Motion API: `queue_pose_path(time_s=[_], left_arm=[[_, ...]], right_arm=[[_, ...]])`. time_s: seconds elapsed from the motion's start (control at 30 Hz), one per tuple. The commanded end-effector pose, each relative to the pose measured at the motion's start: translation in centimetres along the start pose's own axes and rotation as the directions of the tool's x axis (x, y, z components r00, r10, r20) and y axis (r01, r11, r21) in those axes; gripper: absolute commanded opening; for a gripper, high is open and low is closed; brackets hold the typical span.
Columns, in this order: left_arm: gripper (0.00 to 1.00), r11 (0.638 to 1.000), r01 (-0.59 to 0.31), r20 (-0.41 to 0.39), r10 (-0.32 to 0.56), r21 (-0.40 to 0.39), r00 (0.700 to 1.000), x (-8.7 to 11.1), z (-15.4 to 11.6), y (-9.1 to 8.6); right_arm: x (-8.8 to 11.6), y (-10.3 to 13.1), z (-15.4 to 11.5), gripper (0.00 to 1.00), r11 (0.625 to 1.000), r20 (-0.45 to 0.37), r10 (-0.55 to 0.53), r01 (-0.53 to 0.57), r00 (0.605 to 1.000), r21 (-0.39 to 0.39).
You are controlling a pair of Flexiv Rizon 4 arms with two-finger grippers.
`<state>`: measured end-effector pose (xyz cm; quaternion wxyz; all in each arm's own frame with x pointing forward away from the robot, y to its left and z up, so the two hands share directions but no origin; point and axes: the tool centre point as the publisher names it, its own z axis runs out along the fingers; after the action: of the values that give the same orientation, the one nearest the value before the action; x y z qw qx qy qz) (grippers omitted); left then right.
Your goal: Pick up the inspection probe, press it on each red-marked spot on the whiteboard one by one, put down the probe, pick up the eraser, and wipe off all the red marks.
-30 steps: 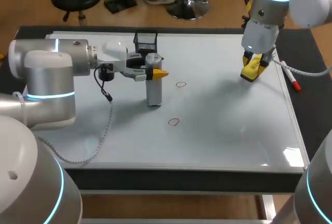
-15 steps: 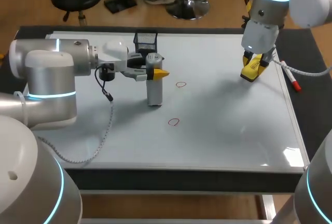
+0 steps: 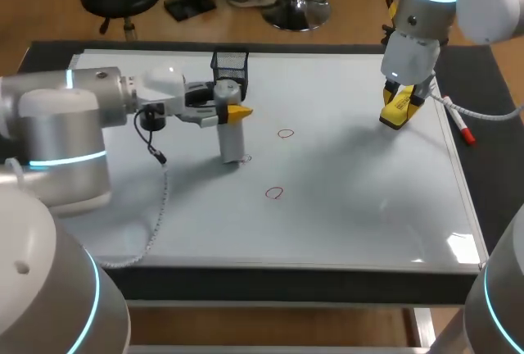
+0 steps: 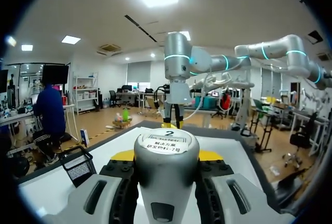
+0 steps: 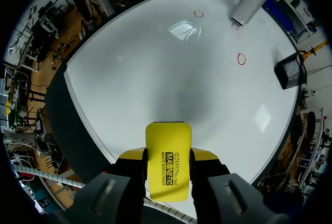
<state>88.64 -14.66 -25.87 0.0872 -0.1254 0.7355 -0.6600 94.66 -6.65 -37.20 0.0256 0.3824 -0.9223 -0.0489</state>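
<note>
A black wire-mesh basket point(image 3: 230, 63) stands upright toward the far side of the dark table point(image 3: 491, 75), left of the middle. Well apart from it, a marker point(image 3: 464, 131) with a white barrel and red cap lies flat near the table's right side.

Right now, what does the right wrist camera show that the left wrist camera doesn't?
Only the right wrist view shows the red ring marks drawn on the board, and the yellow block eraser held in the right gripper. Only the left wrist view shows the right arm at the far side of the board, and the round labelled top of the grey cylindrical probe held in the left gripper. Both show the flat white whiteboard, the black wire-mesh basket and the probe standing upright.
</note>
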Motion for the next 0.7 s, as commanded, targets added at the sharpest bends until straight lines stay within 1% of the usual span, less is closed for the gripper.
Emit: queue_pose_path(time_s=[0.03,0.3,0.43,0.63,0.7], left_arm=[[0.00,1.000,-0.015,0.070,0.014,0.013,0.997,0.9,-3.1,-0.8],[0.00,0.999,-0.024,0.167,0.020,0.022,0.986,0.5,-7.9,-1.4],[0.00,0.999,-0.032,0.211,0.028,0.015,0.977,0.2,-10.1,-1.2],[0.00,0.999,-0.034,0.293,0.034,-0.006,0.955,0.2,-13.6,-0.9],[0.00,1.000,-0.027,0.326,0.026,-0.002,0.945,0.2,-14.8,-0.7]], right_arm=[[0.0,-0.1,-0.1,0.00,1.000,-0.002,-0.001,0.002,1.000,0.002],[0.0,-0.1,-0.1,0.00,1.000,-0.002,-0.001,0.002,1.000,0.002],[0.0,-0.1,-0.1,0.00,1.000,-0.002,-0.001,0.002,1.000,0.002],[0.0,-0.1,-0.1,0.00,1.000,-0.002,-0.001,0.002,1.000,0.002],[0.0,-0.1,-0.1,0.00,1.000,-0.002,-0.001,0.002,1.000,0.002]])
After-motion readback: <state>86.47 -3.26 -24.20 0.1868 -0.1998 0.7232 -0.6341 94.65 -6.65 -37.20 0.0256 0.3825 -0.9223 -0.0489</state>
